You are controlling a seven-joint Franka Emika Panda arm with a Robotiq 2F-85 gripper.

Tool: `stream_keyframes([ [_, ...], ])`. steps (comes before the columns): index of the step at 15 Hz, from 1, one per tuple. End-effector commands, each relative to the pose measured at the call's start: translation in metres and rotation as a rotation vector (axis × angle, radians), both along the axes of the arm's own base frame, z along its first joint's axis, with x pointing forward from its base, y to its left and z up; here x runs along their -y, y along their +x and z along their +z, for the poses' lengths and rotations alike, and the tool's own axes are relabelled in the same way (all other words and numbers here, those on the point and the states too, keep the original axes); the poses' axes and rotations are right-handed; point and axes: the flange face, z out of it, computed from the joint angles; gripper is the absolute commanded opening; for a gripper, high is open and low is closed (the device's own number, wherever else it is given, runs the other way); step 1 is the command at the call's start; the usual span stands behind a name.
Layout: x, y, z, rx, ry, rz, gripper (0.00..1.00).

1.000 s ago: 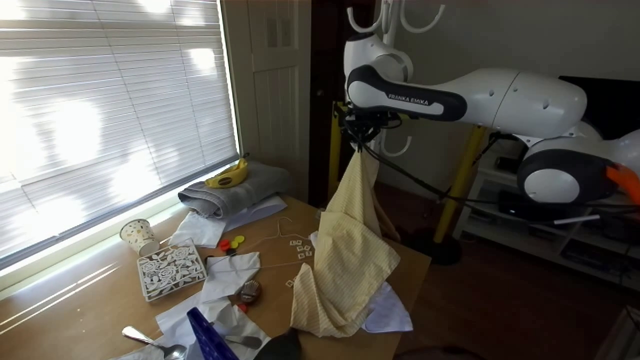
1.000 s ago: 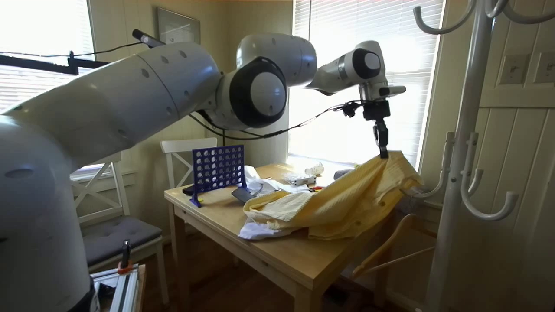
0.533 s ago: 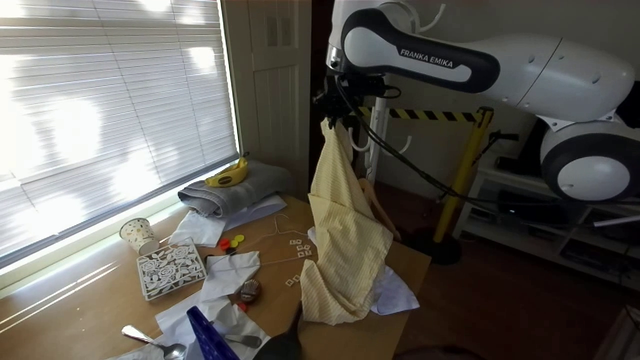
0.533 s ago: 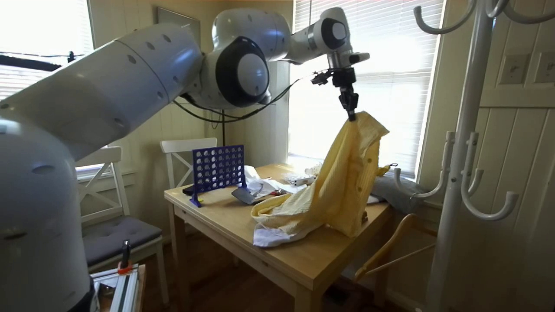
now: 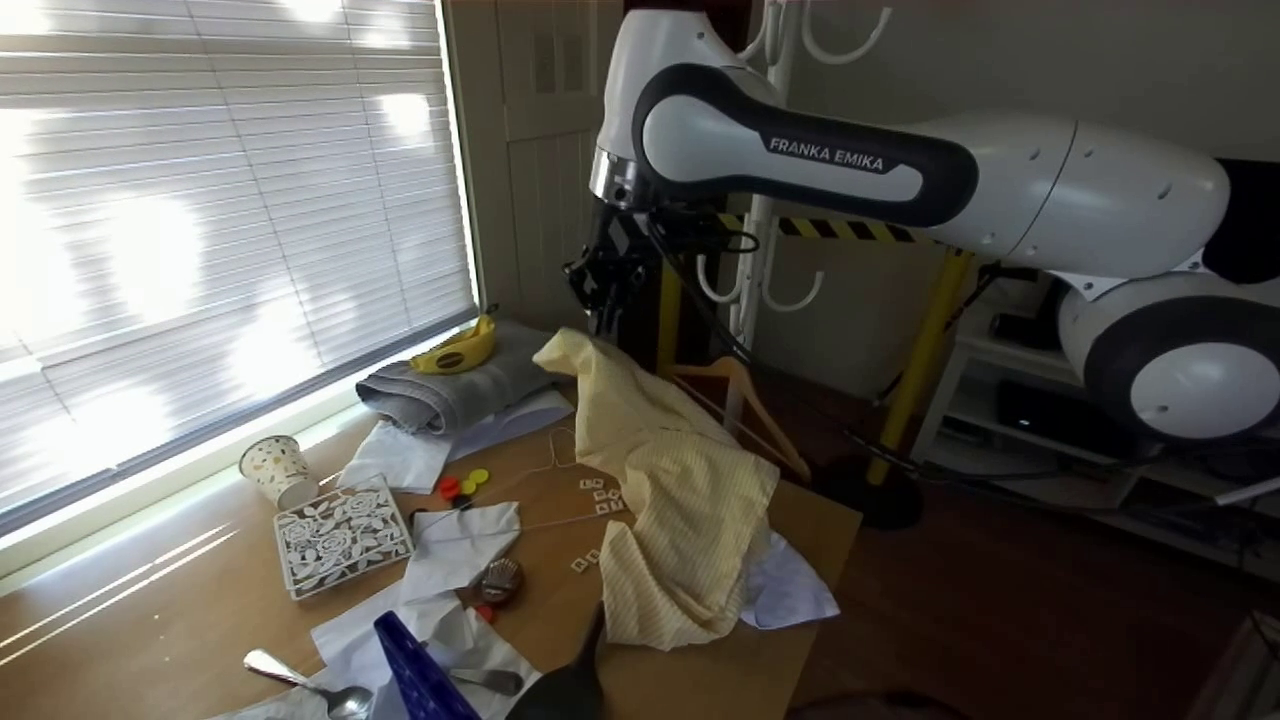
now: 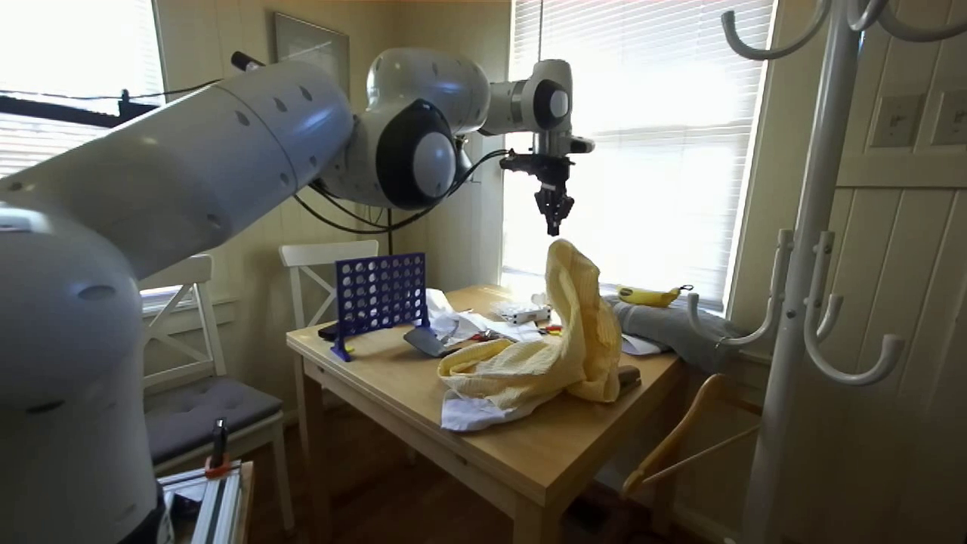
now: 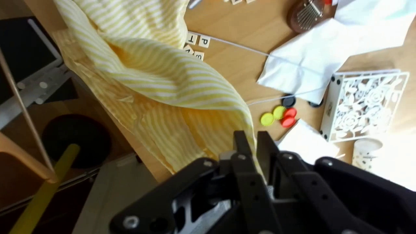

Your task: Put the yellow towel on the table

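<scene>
The yellow towel [image 5: 690, 490] is a large striped cloth on the brown wooden table [image 6: 521, 453]. Its lower part lies bunched near the table's edge, and its upper end stands up in a bent fold, as it also shows in an exterior view [image 6: 582, 325]. My gripper [image 6: 554, 229] is just above that fold, apart from it, pointing down. In the wrist view the gripper's fingertips [image 7: 252, 132] have a narrow gap between them. The towel [image 7: 162, 78] passes below that gap, and the fingers do not press on it. A white cloth [image 5: 790, 585] lies partly under the towel.
A grey folded cloth [image 5: 520, 360] with a yellow banana pouch [image 5: 455, 352] lies by the window. A blue game rack [image 6: 381, 295], white papers, a cup [image 5: 280, 472] and letter tiles are on the table. A white coat rack [image 6: 804, 264] and wooden hanger [image 6: 672, 438] stand beyond the edge.
My gripper lifted the towel and moved it over the table toward the window, then came down and let it go. The towel's upper end has dropped and folded over.
</scene>
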Motion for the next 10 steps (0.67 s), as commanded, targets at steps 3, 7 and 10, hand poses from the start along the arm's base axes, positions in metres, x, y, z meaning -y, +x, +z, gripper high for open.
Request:
stream_keyframes([
  [3, 0.058, 0.0, -0.009, -0.225, 0.004, 0.211, 0.6],
  [7, 0.065, 0.007, -0.012, -0.197, -0.018, 0.183, 0.6],
  [10, 0.061, 0.005, -0.012, -0.201, -0.016, 0.194, 0.6],
])
